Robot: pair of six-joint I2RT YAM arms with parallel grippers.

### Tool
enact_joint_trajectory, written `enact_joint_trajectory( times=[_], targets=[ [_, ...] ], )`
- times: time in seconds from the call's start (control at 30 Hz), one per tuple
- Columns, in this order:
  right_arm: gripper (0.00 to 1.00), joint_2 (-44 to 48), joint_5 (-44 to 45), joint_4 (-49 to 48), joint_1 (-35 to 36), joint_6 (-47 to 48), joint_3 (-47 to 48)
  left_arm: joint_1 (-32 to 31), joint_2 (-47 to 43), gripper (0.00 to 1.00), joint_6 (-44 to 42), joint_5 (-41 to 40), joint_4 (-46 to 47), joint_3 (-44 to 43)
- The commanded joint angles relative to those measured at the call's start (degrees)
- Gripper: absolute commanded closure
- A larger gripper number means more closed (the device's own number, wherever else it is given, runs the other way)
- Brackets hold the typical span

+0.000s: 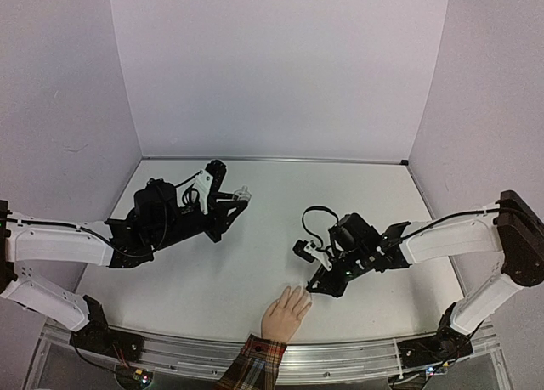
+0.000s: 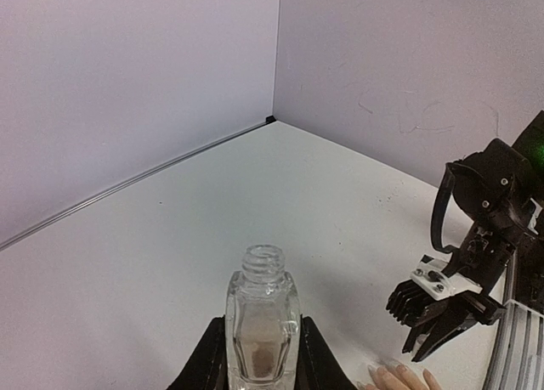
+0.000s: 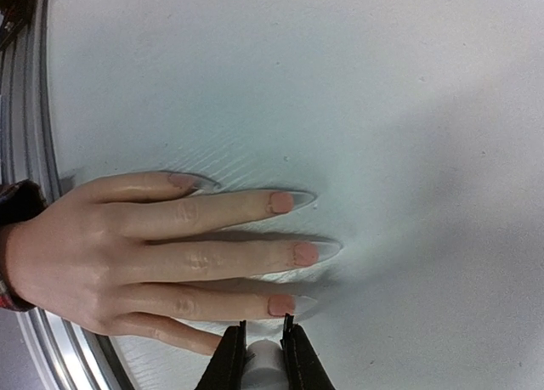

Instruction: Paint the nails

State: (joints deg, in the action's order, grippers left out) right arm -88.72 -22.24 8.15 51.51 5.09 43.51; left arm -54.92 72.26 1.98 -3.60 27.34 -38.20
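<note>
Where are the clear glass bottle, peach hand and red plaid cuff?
clear glass bottle [image 2: 263, 326], left wrist view, glass body.
peach hand [image 3: 93, 254], right wrist view, its back.
red plaid cuff [image 1: 255, 361], top view, fabric.

The bottle [image 2: 263, 322] is clear glass, smooth and glossy, with a ridged threaded neck. The left pincer [image 2: 262, 360] around it looks like black plastic with a dull sheen. The right pincer [image 3: 263, 347] is the same black, and the white cap [image 3: 265, 358] between its fingers looks like smooth plastic. The hand [image 3: 127, 254] has smooth, slightly shiny peach skin. The nails [image 3: 281, 202] carry a flat pink patch and long, clear, glassy tips. The cuff [image 1: 255, 360] is woven plaid cloth. The desk [image 1: 255, 245] is matt white, edged by a dull metal rail [image 1: 357, 356].
</note>
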Motion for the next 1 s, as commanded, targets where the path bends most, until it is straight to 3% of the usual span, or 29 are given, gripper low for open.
enact_joint_trajectory(
  times=[0.0,0.17,0.33,0.97],
  targets=[
    [1.00,4.1,3.8,-2.2,-0.1,-0.9,-0.3,0.3,-2.4,1.00,0.1,0.5,2.1,-0.4],
    [1.00,7.6,-5.1,-3.3,-0.1,-0.6,-2.6,0.4,-2.4,1.00,0.1,0.5,2.1,-0.4],
    [1.00,5.3,-8.0,-2.4,0.0,-0.8,-1.9,0.4,-2.0,1.00,0.1,1.0,2.1,-0.7],
    [1.00,2.7,-5.8,-0.9,0.1,-0.4,-0.3,0.4,-2.5,1.00,-0.1,1.2,1.3,-1.1]
  ],
)
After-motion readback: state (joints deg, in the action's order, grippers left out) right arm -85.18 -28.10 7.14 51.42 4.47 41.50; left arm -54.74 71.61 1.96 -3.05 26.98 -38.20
